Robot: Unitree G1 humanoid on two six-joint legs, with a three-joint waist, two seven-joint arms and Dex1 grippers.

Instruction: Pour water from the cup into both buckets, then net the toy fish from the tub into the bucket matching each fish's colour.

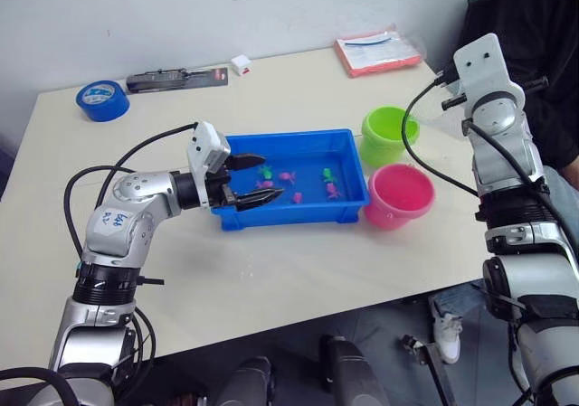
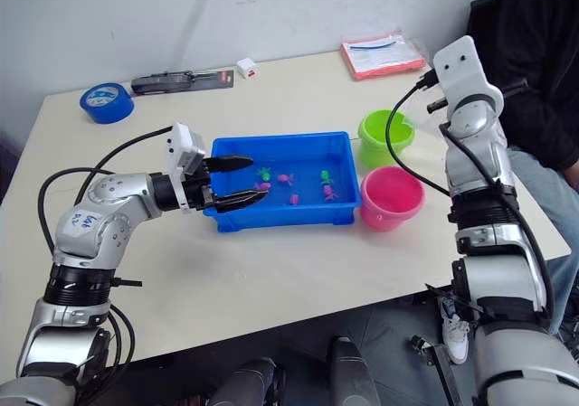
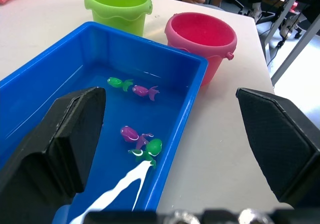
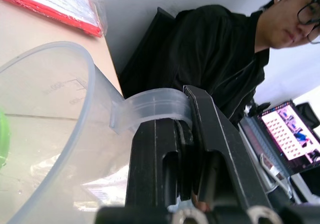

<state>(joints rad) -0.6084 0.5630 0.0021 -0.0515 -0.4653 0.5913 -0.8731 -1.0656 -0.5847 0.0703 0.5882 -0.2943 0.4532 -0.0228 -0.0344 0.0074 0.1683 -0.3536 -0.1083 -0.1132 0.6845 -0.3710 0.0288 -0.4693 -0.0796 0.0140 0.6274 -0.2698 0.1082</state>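
Observation:
The blue tub [image 1: 298,136] sits mid-table with several tiny pink and green toy fish [image 1: 288,177] in it, seen closer as two pink fish [image 3: 145,91] and two green fish [image 3: 150,149]. My left gripper [image 1: 273,175] is open, its fingers [image 3: 60,134] spread over the tub's left end with nothing between them. To the right of the tub stand the green bucket [image 1: 389,135] and, nearer, the pink bucket [image 1: 400,195]. My right gripper [image 4: 175,119] is shut on the handle of the clear cup [image 4: 45,134], held in the air just right of the green bucket.
At the table's back lie a blue tape roll [image 1: 101,99], a black packaged tool [image 1: 176,79], a small white cube [image 1: 241,63] and a red-edged pack [image 1: 377,51]. A person in black [image 4: 220,49] sits past the table's right edge, close behind the right arm.

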